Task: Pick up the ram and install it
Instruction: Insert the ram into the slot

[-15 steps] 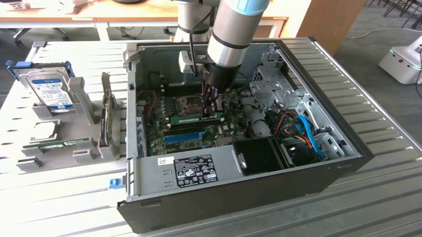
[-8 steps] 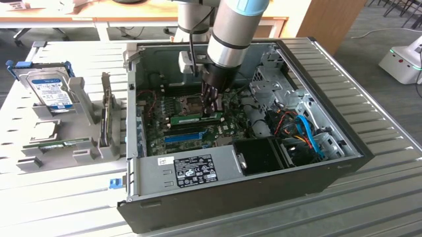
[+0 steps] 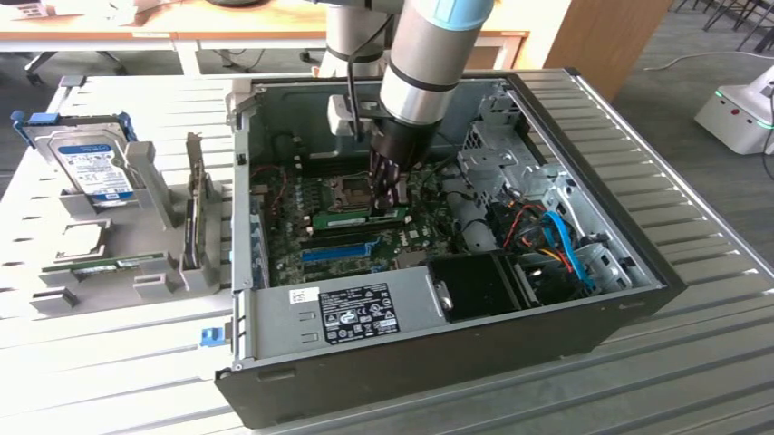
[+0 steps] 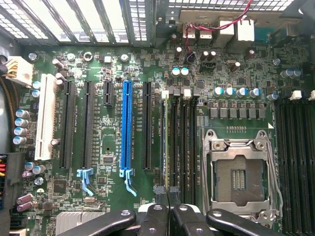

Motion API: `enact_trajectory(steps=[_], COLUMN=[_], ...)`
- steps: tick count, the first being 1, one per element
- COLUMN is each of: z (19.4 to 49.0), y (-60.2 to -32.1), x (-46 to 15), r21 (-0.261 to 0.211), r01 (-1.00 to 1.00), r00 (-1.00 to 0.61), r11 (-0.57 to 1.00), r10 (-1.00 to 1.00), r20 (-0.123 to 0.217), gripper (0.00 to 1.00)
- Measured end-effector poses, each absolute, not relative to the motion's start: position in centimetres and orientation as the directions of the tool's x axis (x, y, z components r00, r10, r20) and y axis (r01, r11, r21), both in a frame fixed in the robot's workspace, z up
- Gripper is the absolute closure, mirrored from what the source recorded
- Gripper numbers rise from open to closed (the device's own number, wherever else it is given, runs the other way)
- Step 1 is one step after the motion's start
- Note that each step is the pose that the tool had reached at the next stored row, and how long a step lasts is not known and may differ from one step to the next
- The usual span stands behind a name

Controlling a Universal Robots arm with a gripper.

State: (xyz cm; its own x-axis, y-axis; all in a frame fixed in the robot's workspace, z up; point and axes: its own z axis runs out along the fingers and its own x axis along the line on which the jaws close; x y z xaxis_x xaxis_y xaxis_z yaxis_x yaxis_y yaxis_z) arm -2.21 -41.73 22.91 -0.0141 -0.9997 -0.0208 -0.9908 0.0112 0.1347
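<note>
The ram [image 3: 358, 217] is a narrow green stick standing on edge in a memory slot of the motherboard, inside the open computer case [image 3: 604, 313]. My gripper [image 3: 390, 208] reaches down into the case at the stick's end nearest the exterior view's right. In the wrist view the ram [image 4: 166, 140] shows as a thin green edge in the slot beside the processor socket [image 4: 241, 172], running straight into my gripper [image 4: 167, 191]. The black fingertips [image 4: 159, 191] are pressed together over that end, shut on the ram.
A grey holder [image 3: 145, 227] stands at the exterior view's left, outside the case. It carries a silver hard drive [image 3: 94, 163] and another green stick [image 3: 115, 265]. A blue expansion slot [image 4: 126, 128] lies near the ram. Cables and a black fan [image 3: 484, 285] crowd the case's right side.
</note>
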Motion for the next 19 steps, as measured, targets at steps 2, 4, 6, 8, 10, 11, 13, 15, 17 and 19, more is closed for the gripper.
enact_trajectory(steps=[2,4,6,8,10,11,13,15,17,19], z=[22.91,22.91,22.91,22.88,22.85,22.85,22.79,22.7,22.6,22.5], y=[-41.73,-41.73,-41.73,-41.73,-41.73,-41.73,-41.72,-41.72,-41.73,-41.73], x=[-2.21,-2.21,-2.21,-2.22,-2.21,-2.22,-2.21,-2.21,-2.21,-2.22], r21=[0.135,0.135,0.135,0.135,0.135,0.135,0.135,0.135,0.135,0.135], r01=[-0.991,-0.991,-0.991,-0.991,-0.991,-0.991,-0.991,-0.991,-0.991,-0.991], r00=[-0.014,-0.014,-0.014,-0.014,-0.014,-0.014,-0.014,-0.014,-0.014,-0.014], r11=[0.011,0.011,0.011,0.011,0.011,0.011,0.011,0.011,0.011,0.011], r10=[-1.0,-1.0,-1.0,-1.0,-1.0,-1.0,-1.0,-1.0,-1.0,-1.0], r20=[-0.021,-0.021,-0.021,-0.021,-0.021,-0.021,-0.021,-0.021,-0.021,-0.021], gripper=[0.88,0.88,0.88,0.88,0.88,0.88,0.88,0.88,0.88,0.88])
